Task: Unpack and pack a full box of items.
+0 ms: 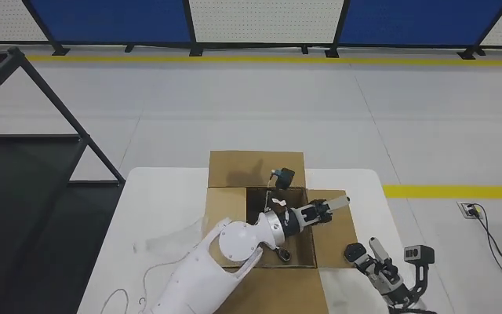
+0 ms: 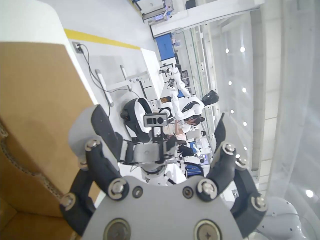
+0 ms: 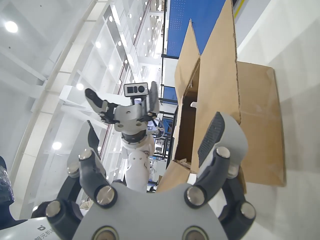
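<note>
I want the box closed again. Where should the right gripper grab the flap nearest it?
Probably at the free outer edge of the flap, coming from the side where the open right gripper sits. It is a thin sheet splayed outward from the box, so one finger fits above, one below.

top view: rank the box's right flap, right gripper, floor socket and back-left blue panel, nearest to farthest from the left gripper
From the left gripper:
1. box's right flap, just beneath it.
2. right gripper, nearer the robot, to the right.
3. floor socket, on the floor, far right.
4. back-left blue panel, at the far wall.
</note>
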`<state>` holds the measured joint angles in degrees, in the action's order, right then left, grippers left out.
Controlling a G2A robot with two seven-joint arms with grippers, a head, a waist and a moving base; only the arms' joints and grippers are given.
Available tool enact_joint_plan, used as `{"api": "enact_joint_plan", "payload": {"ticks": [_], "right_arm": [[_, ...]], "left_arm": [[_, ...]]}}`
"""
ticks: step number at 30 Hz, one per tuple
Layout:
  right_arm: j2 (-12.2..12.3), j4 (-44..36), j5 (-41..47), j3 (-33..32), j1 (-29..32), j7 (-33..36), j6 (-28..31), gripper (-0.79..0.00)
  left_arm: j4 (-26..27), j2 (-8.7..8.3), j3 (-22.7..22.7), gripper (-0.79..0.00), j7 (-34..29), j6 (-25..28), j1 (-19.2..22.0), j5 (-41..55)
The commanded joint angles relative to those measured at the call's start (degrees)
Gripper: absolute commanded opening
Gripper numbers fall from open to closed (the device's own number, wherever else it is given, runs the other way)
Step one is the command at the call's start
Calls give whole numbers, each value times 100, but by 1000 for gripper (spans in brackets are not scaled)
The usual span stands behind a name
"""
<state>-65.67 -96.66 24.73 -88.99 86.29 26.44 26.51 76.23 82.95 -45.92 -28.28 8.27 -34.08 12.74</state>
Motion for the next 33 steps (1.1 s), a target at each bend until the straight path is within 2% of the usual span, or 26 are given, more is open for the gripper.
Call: {"api": "enact_joint_plan", "payload": {"ticks": [1, 7, 12, 17, 22, 24, 31, 33], "right_arm": [[-2, 35, -31, -6, -19, -9, -35, 0], [-4, 128, -21, -84, -25, -27, -97, 0], [4, 165, 58, -165, -6, 117, -211, 0], [14, 168, 55, -146, -68, 396, -367, 0], [30, 145, -227, -116, -103, 529, -618, 0], [38, 127, -341, -123, -84, 544, -725, 0], [50, -273, -464, -231, -13, 495, -736, 0], [38, -477, -372, -263, -71, 296, -735, 0]], "left_arm": [[441, -102, -366, 0, -61, 24, -228, -38], [1832, -440, -1709, 0, -363, 106, -1114, -250], [2784, -633, -2866, 0, -458, 236, -1863, -103], [3324, -741, -3878, 0, -322, 489, -2470, 292], [3602, -818, -4771, 0, -232, 714, -3098, 720], [3636, -831, -4949, 0, -222, 761, -3250, 862], [3636, -831, -4949, 0, -222, 761, -3250, 862], [3636, -831, -4949, 0, -222, 761, -3250, 862]]}}
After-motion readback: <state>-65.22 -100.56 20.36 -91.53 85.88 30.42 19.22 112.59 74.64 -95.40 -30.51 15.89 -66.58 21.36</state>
